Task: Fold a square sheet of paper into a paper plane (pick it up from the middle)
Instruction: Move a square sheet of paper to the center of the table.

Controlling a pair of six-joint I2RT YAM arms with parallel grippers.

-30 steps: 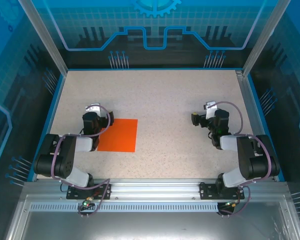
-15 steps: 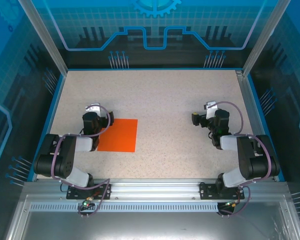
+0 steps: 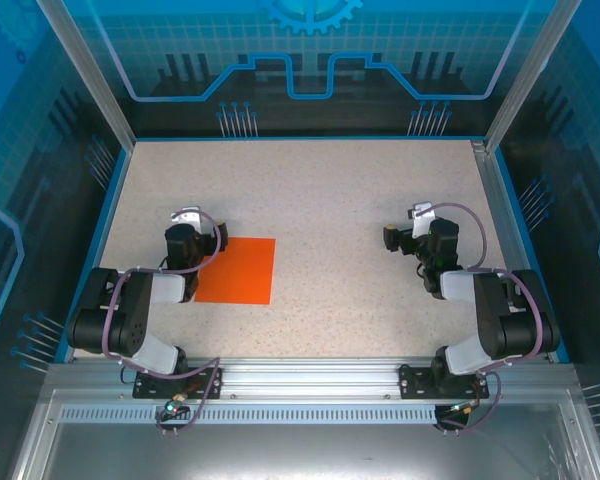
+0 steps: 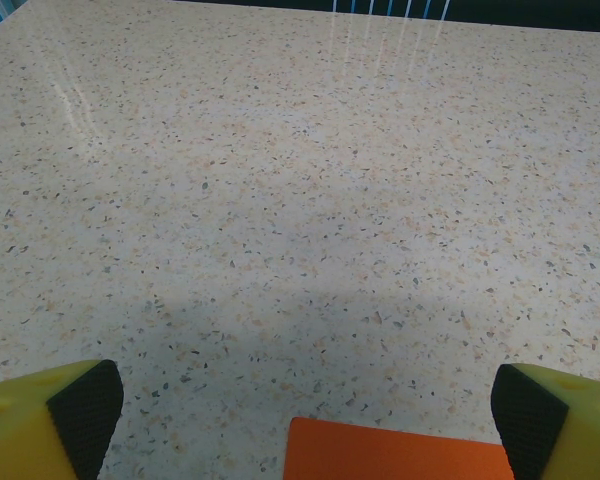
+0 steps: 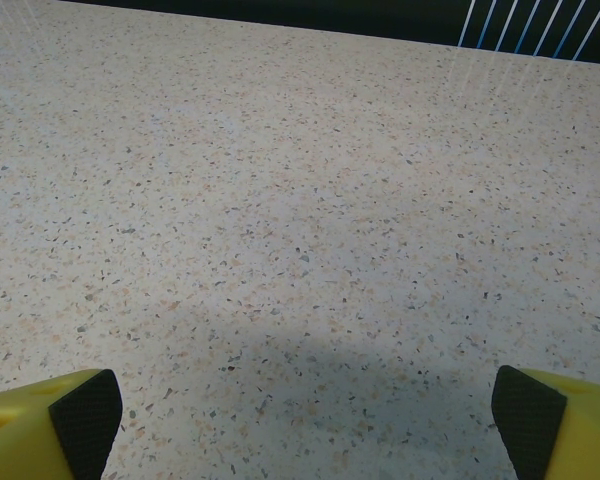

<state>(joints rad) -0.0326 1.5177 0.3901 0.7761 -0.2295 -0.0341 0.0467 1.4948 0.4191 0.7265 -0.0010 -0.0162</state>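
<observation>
Lying flat on the left half of the speckled table (image 3: 330,190), the square sheet of paper (image 3: 236,270) sits just beside the left arm's wrist; its far edge shows low between the fingers of the left gripper (image 4: 305,408), which stand wide apart and hold nothing. The right gripper (image 5: 305,405) hangs over bare table, well apart from the sheet; its fingers are likewise spread wide and empty.

no readable text, labels or numbers
</observation>
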